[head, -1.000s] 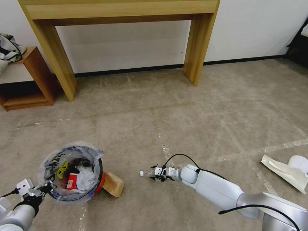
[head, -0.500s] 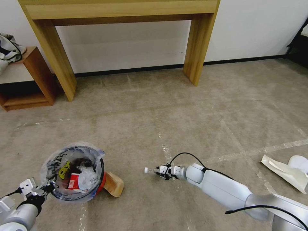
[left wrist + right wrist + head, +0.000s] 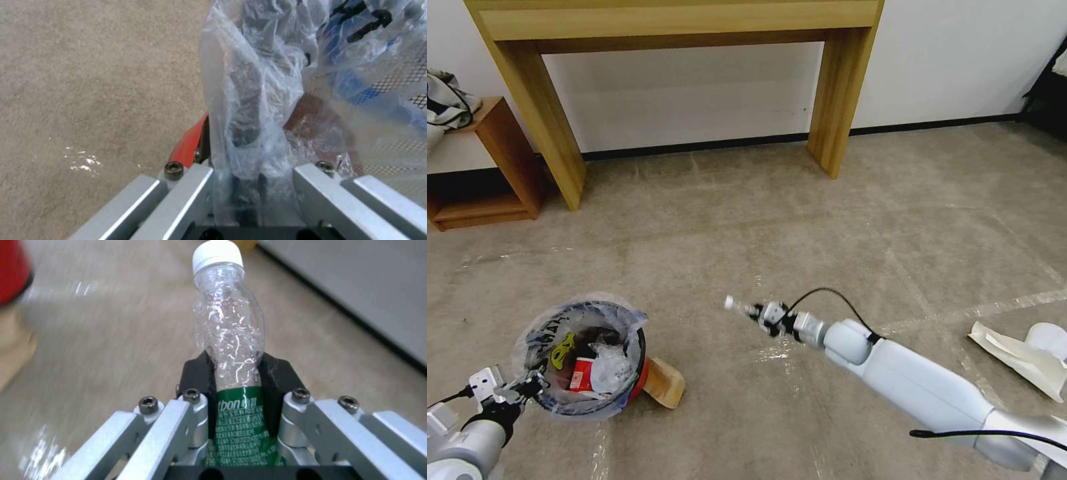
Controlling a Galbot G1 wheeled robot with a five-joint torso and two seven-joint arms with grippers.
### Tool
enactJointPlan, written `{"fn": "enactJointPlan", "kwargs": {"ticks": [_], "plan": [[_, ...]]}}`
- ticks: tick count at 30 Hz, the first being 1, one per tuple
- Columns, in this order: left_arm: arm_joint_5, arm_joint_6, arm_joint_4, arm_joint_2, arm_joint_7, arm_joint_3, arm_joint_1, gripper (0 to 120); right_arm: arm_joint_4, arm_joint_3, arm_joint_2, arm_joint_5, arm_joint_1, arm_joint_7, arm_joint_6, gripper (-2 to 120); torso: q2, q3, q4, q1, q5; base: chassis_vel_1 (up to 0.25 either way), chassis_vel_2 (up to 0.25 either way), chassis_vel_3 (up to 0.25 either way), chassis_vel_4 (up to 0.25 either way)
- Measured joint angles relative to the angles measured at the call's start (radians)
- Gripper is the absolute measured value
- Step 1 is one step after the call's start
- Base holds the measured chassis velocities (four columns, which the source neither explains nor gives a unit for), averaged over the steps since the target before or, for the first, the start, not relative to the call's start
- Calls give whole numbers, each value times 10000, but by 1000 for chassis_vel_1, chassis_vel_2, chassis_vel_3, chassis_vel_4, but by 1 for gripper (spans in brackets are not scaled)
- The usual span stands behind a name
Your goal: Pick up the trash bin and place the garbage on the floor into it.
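Observation:
The red trash bin (image 3: 638,373) with its printed clear liner (image 3: 540,333) hangs at the lower left of the head view, wrappers and crumpled plastic inside. My left gripper (image 3: 527,389) is shut on the bin's near rim; the left wrist view shows its fingers (image 3: 242,196) clamped over the liner (image 3: 253,83) and red rim (image 3: 191,140). My right gripper (image 3: 764,315) is shut on a small clear bottle (image 3: 740,307) with a white cap, lifted off the floor (image 3: 854,227) to the right of the bin. In the right wrist view the bottle (image 3: 229,323) with its green label stands between the black pads (image 3: 276,376).
A tan paper bag (image 3: 662,383) lies on the carpet against the bin's right side. White paper litter (image 3: 1020,353) lies at the far right. A wooden table's legs (image 3: 834,93) stand at the back wall, and a low wooden shelf (image 3: 487,167) at the back left.
My right gripper has lifted the bottle off the carpet and raised it, tilting the cap upward. The bin and left gripper have shifted only slightly.

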Motion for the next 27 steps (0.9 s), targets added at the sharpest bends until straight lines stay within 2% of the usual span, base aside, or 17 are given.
{"fn": "enactJointPlan", "kwargs": {"ticks": [3,6,9,11,15,20,27], "plan": [[-30,14,-55,25,-2,25,23,1,554,430,-87,526,-92,123,-88,18,0,0,1,0,0,0,0,0,0],[-100,69,-134,44,-13,98,52,1,1682,892,-232,1439,-186,343,-396,18,0,-1,1,0,1,0,0,0,0],[-126,91,-170,54,-20,127,63,1,2362,1023,-354,1939,-182,451,-602,18,0,-1,2,0,0,0,0,0,0],[-137,122,-231,77,-29,182,72,1,3437,1130,-554,2724,-7,550,-857,18,0,-1,1,0,-1,0,0,0,0],[-139,150,-287,74,-38,227,74,1,4113,1110,-619,3314,232,635,-1078,18,0,-1,1,0,-1,0,0,0,0],[-140,185,-410,80,-45,307,130,1,5045,385,-471,4672,793,1034,-1329,18,1,-1,1,0,0,0,0,0,0],[-140,246,-519,168,-58,346,165,1,5185,-977,45,5865,1865,1334,-1233,18,0,-1,3,0,-1,0,0,0,0]]}}
